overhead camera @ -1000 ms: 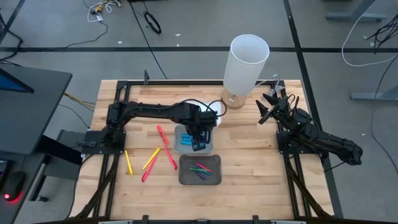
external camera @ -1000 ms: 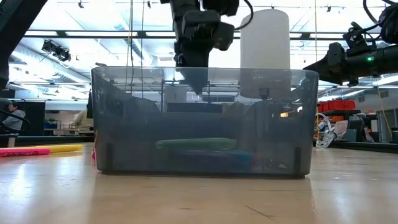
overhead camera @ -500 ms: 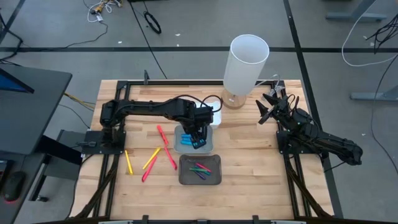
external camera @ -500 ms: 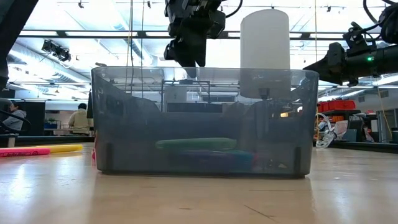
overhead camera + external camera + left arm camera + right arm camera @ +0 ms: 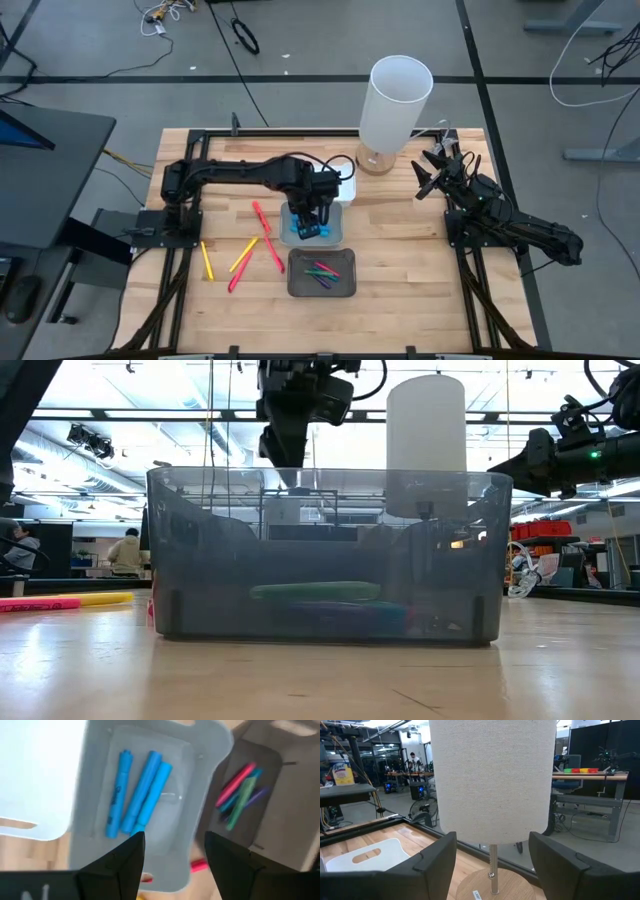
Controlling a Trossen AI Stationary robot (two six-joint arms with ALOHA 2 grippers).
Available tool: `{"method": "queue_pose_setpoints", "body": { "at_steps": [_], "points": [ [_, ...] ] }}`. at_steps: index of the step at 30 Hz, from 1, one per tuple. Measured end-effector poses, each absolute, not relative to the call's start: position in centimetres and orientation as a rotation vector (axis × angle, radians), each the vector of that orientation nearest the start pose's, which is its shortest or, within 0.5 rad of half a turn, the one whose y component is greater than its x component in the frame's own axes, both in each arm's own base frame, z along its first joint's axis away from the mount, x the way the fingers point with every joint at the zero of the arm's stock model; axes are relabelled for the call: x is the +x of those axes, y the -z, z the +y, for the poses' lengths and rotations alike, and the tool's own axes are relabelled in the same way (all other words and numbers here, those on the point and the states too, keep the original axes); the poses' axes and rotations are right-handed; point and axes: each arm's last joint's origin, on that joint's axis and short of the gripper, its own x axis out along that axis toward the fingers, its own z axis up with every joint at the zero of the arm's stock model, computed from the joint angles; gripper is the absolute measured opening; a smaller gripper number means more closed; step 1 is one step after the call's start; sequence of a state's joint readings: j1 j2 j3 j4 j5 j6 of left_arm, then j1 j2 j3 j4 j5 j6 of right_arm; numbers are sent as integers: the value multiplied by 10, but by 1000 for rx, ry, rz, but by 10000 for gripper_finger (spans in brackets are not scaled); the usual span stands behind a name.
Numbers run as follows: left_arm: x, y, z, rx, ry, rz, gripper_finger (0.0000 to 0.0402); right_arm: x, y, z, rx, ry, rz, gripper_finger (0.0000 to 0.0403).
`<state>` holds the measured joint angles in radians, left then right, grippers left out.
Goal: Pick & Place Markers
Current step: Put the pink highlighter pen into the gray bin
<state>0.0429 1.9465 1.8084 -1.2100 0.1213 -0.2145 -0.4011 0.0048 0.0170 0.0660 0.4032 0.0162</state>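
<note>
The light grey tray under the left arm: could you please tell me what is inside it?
Three blue markers lie side by side in the light grey tray. The left pincer hangs open above, hiding part of the tray floor.

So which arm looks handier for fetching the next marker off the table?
The left, probably. Its pincer hangs open above the light tray, close to the loose markers on the wood. The right pincer waits by the lamp, farther off.

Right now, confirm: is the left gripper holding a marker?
No. In the left wrist view the left gripper is open and empty above the light tray, where three blue markers lie.
</note>
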Motion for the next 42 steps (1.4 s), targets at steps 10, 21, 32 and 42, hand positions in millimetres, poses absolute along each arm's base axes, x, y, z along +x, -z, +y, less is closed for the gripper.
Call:
{"method": "queue_pose_setpoints", "body": {
  "at_steps": [10, 21, 32, 42],
  "points": [
    [358, -277, 12, -237, -50, 1316, 211, 82, -175, -47, 16, 803, -86, 251],
    [316, -271, 12, 6, 62, 1339, 211, 82, -175, -47, 16, 803, -87, 251],
    [276, -261, 17, 349, 144, 1329, 211, 82, -175, -47, 16, 803, -87, 251],
    [240, -247, 23, 651, 365, 1357, 211, 82, -175, -47, 16, 803, -87, 251]
  ]
}}
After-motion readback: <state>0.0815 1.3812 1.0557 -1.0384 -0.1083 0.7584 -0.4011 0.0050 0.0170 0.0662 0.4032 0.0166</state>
